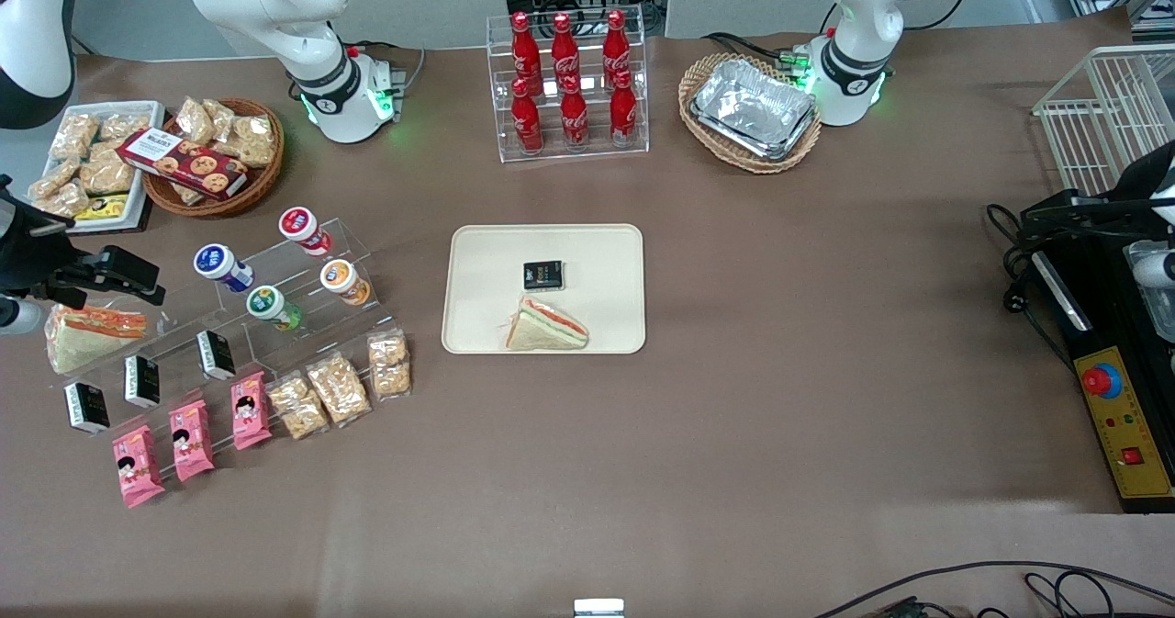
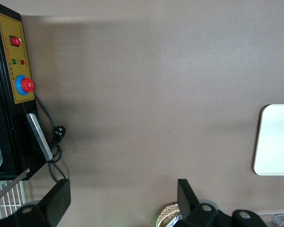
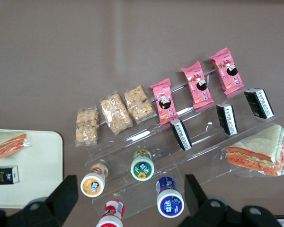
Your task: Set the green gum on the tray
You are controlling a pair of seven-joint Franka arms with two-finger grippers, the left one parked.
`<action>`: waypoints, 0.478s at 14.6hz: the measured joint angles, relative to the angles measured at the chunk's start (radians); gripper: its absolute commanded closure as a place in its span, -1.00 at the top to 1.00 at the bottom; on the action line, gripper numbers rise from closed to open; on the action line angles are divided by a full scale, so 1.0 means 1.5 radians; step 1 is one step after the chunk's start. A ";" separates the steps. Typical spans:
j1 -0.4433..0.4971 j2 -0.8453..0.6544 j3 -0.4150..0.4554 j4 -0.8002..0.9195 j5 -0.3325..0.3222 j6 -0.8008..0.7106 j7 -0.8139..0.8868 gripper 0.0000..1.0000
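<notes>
Overhead, the gripper (image 3: 132,196) hovered with jaws spread wide, the green gum (image 3: 142,165) directly beneath the gap on its clear stand. Only the front view showed the whole tray (image 1: 477,260), well apart.

End effector (image 3: 130,194) raised, fingers apart

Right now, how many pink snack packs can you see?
3, side by side on the clear stand's lowest step: one, one, one. The gripper hovers open above the green gum.
</notes>
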 measured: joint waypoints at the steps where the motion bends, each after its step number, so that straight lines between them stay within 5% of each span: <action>1: 0.000 0.000 0.000 0.000 0.000 0.000 -0.012 1.00; 7: -0.001 -0.003 -0.002 -0.007 0.000 0.004 -0.114 1.00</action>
